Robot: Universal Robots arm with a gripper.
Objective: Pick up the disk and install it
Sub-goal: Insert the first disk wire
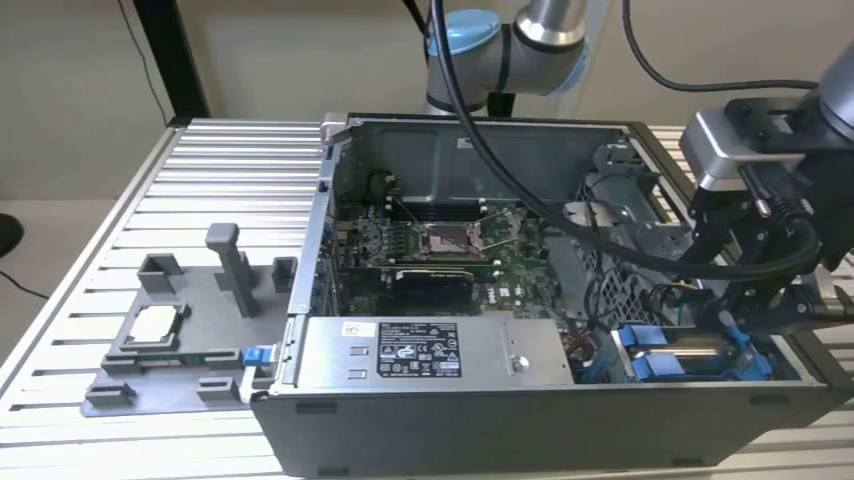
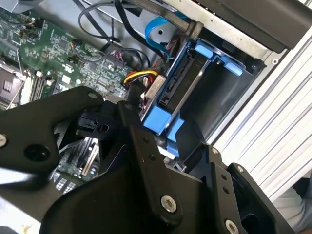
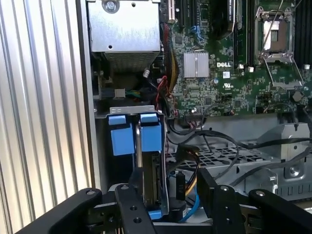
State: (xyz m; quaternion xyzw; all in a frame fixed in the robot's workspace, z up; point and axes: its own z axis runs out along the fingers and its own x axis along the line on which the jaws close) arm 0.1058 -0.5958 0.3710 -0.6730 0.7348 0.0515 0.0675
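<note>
The disk (image 1: 697,352), silver-grey in a bright blue bracket, stands on edge in the drive bay at the front corner of the open computer case (image 1: 534,420), on the exterior view's right. My gripper (image 1: 750,318) hangs right over it. In both wrist views the black fingers (image 3: 130,207) straddle the disk (image 3: 150,175). One finger lies close against the disk's side and the other stands apart beyond a bundle of cables, so the gripper (image 3: 168,190) looks open. In the second wrist view the blue bracket (image 2: 158,121) sits between the fingers of the gripper (image 2: 170,141).
Yellow, red and black cables (image 3: 187,163) run beside the bay. A large grey box with a white label (image 1: 414,350) lies next to it, the motherboard (image 1: 441,245) behind. On the exterior view's left, a grey fixture (image 1: 200,355) holds a small square chip (image 1: 150,325) on the slatted table (image 1: 227,150).
</note>
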